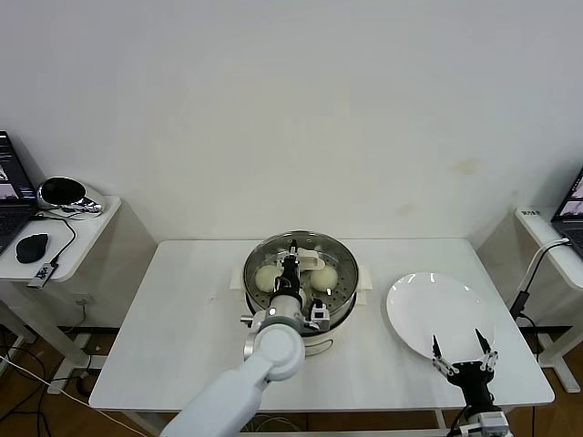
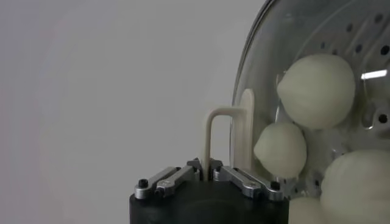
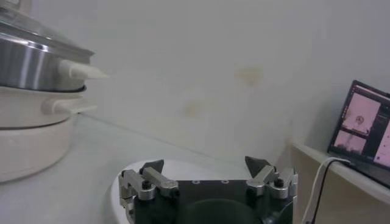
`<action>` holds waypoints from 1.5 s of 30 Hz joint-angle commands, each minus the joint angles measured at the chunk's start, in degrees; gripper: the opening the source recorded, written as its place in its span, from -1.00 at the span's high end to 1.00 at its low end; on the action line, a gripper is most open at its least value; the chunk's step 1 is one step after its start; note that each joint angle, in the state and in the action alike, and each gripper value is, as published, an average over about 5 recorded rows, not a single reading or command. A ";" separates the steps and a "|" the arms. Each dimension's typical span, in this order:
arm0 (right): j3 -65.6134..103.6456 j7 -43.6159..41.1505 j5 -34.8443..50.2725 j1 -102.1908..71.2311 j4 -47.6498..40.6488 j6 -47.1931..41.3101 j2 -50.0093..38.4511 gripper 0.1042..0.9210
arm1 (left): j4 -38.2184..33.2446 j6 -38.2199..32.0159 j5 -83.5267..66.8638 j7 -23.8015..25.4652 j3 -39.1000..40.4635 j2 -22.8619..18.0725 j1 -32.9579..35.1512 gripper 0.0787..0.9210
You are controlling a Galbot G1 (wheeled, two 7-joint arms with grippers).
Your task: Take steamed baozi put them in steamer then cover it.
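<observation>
The steamer (image 1: 344, 308) stands mid-table with the glass cover (image 1: 314, 248) lying on it. My left gripper (image 1: 292, 262) is over the cover's middle, shut on the cream handle (image 2: 210, 131). Through the glass I see steamed baozi (image 1: 266, 278) (image 1: 325, 279) on the perforated tray; in the left wrist view three of them (image 2: 317, 90) (image 2: 281, 149) (image 2: 359, 185) lie close to the left gripper (image 2: 207, 167). My right gripper (image 1: 457, 339) (image 3: 204, 164) hangs open and holds nothing, above the near edge of the white plate (image 1: 437, 305). The steamer (image 3: 30, 67) shows at the left edge of the right wrist view.
The white plate (image 3: 183, 165) has nothing on it and sits at the table's right. A side table (image 1: 55, 241) on the left holds a mouse (image 1: 32, 246) and a laptop. Another laptop (image 3: 362, 125) stands on a stand to the right.
</observation>
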 commanded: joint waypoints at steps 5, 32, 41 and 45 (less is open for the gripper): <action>-0.16 -0.04 -0.31 0.06 -0.25 0.03 0.03 -0.76 | -6.69 0.44 -2.46 -2.24 -0.22 1.39 2.60 0.54; -5.05 -0.43 1.86 -1.14 -0.68 1.99 -2.41 -0.76 | -32.66 -41.94 -75.01 -33.16 -50.31 9.38 61.15 -0.77; -8.85 -3.24 6.86 -4.99 2.00 -1.03 -5.95 -0.76 | -31.58 -48.14 -88.15 -31.00 -47.82 3.51 71.36 -0.77; -9.69 -3.88 8.66 -6.65 2.73 -1.96 -6.47 -0.76 | -29.04 -49.19 -89.18 -29.63 -46.15 1.11 71.26 -0.77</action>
